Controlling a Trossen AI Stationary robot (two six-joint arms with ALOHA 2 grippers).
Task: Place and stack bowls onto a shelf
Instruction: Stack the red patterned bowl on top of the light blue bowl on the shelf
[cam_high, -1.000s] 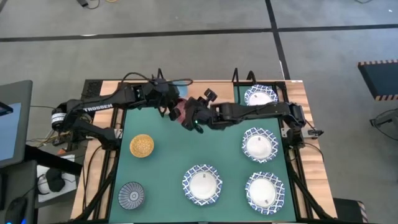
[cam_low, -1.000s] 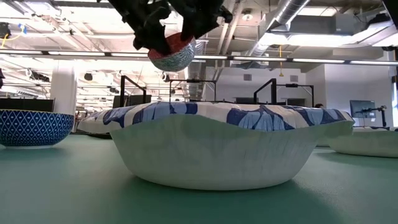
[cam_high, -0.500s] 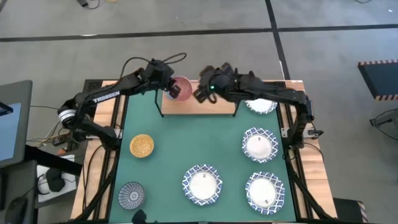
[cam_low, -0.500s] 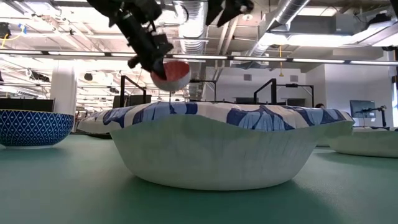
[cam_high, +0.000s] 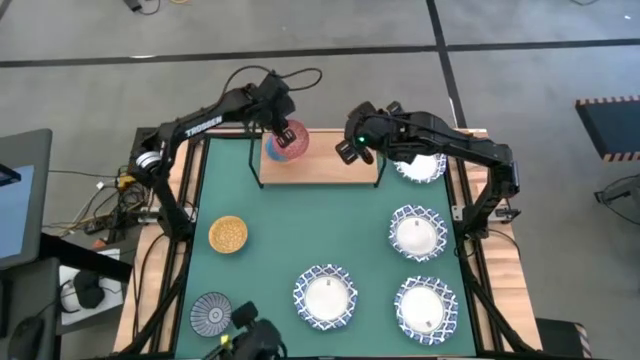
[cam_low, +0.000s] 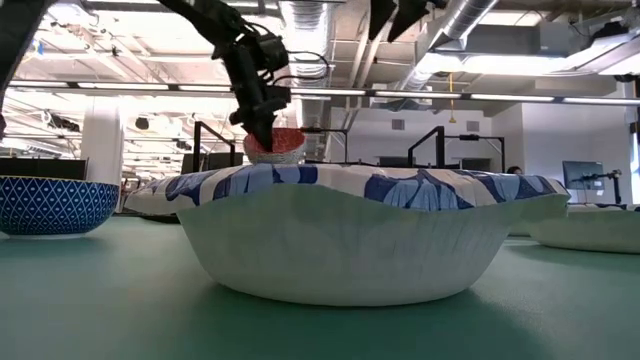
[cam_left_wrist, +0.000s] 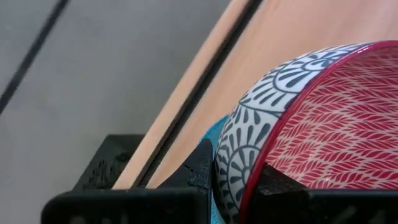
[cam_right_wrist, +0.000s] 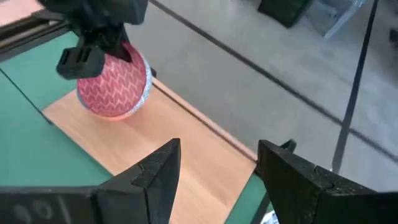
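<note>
— Where do we stand with the red bowl?

— Our left hand grips it by the rim, one finger inside and one outside, tilted on its side over the left end of the shelf, in the upper middle of the high view. In the left wrist view a sliver of light blue shows beneath it, perhaps another bowl; we cannot tell whether the two touch.

— And our right hand?

— It hangs with its fingers spread and nothing between them, above the right end of the shelf, apart from the red bowl.

— What worries us?

— The tilt. If we let go while the bowl leans like this, we judge it can roll on its round side or tip off the shelf's back edge, where nothing stops it. If it is meant to nest in the blue one, coming down off-centre could leave it cocked on the rim.

— Anything else?

— The two arms are near each other over a narrow board, so a sideways move by either could knock the other. The white bowls, the yellow bowl and the striped bowl lie on the green surface below, well apart.
</note>
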